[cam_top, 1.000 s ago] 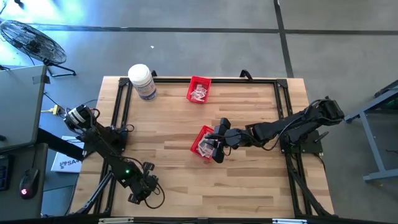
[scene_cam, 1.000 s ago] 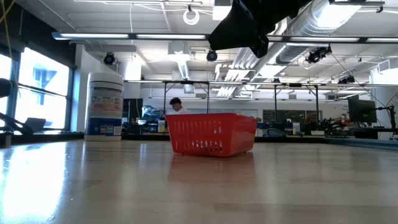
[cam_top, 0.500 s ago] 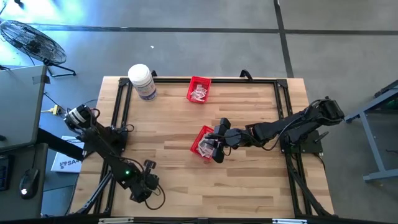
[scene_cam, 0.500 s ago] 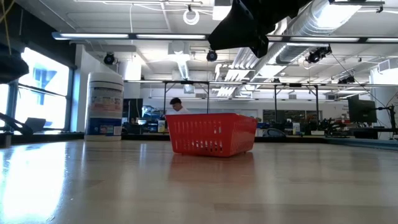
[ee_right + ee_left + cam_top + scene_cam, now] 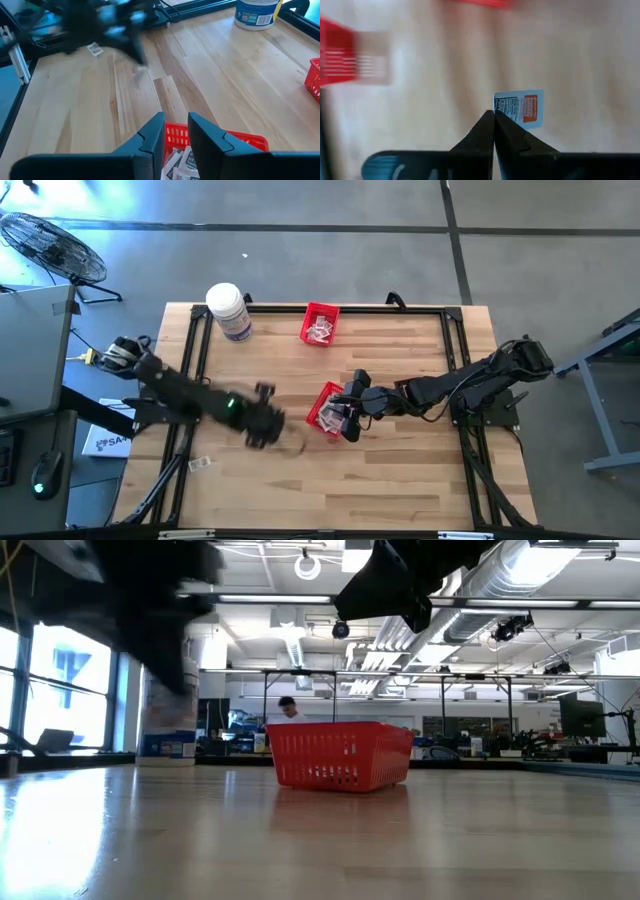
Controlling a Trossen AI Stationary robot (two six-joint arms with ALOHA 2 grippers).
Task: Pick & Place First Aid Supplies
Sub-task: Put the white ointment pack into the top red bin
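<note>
Bare table [image 5: 400, 470]; obstacles: baskets [image 5: 320, 323], jar [image 5: 228, 310].

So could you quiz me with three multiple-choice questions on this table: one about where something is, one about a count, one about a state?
1. Where does the white jar stand?
A. At the table's far left corner
B. Inside a basket
C. Under the right arm

2. How many red baskets are on the table?
A. One
B. Two
C. Four

3. What is the left gripper doing?
A. Standing wide open
B. Shut on a small packet
C. Holding the jar

Answers: 1 A, the high view shows it at that corner. 2 B, one basket at the far edge, one basket mid-table. 3 B, its wrist view shows the tips pinching the packet's edge.
</note>
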